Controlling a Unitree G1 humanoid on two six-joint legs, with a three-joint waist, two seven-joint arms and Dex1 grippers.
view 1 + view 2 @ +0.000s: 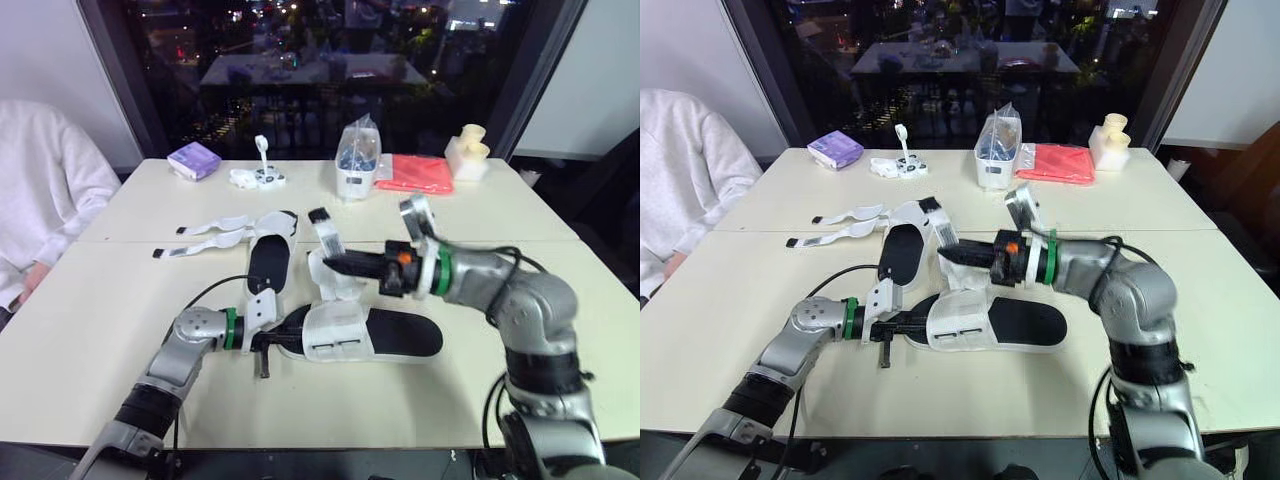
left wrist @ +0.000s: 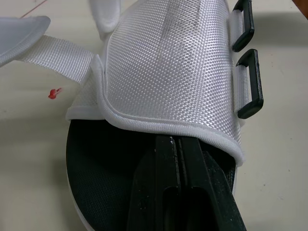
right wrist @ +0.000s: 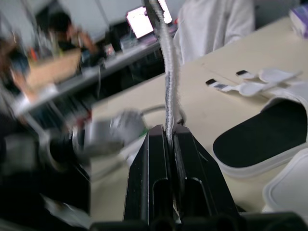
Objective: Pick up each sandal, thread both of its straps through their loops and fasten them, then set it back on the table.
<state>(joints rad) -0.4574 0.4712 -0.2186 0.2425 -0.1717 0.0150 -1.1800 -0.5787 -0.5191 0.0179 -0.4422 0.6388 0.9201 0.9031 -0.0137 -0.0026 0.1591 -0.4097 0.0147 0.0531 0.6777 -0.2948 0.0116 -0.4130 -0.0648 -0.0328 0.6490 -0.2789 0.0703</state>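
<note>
Left eye view: two sandals [image 1: 400, 335] [image 1: 268, 260]; right end effector [image 1: 332, 263] pinches one strap [image 1: 327, 238]

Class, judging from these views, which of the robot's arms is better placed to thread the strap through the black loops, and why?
Right. The right gripper pinches the strap, so it can guide it. The left gripper sits tucked under the white upper, near the loops, probably steadying it.
</note>
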